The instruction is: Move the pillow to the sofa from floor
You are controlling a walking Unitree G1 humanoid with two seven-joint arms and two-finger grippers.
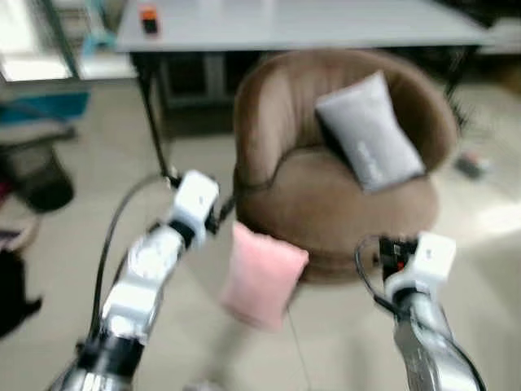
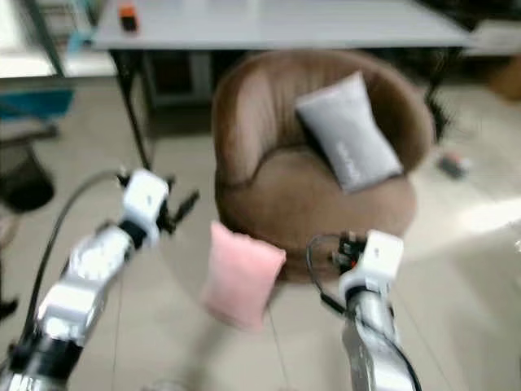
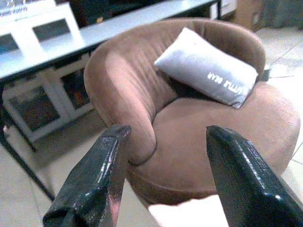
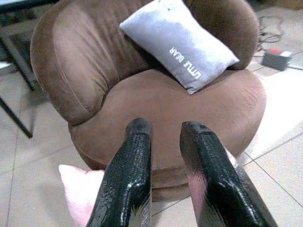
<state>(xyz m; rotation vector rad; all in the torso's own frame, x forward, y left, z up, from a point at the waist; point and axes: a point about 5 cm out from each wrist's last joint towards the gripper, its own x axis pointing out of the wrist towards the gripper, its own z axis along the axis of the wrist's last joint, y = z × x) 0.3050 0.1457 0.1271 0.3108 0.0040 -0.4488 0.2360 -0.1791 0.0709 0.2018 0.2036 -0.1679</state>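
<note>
On the tiled floor (image 1: 57, 285), at twelve o'clock from us, a pink pillow (image 1: 262, 277) stands upright, a little in front of the round brown sofa (image 1: 342, 204). We note a grey pillow (image 1: 370, 130) leaning against the sofa's backrest at about one o'clock. A grey table (image 1: 309, 23) stands behind the sofa. Our left gripper (image 3: 163, 175) hangs near the pink pillow at eleven o'clock, fingers spread wide and holding nothing. Our right gripper (image 4: 163, 156) hovers before the sofa seat at one o'clock, fingers narrowly parted, holding nothing.
</note>
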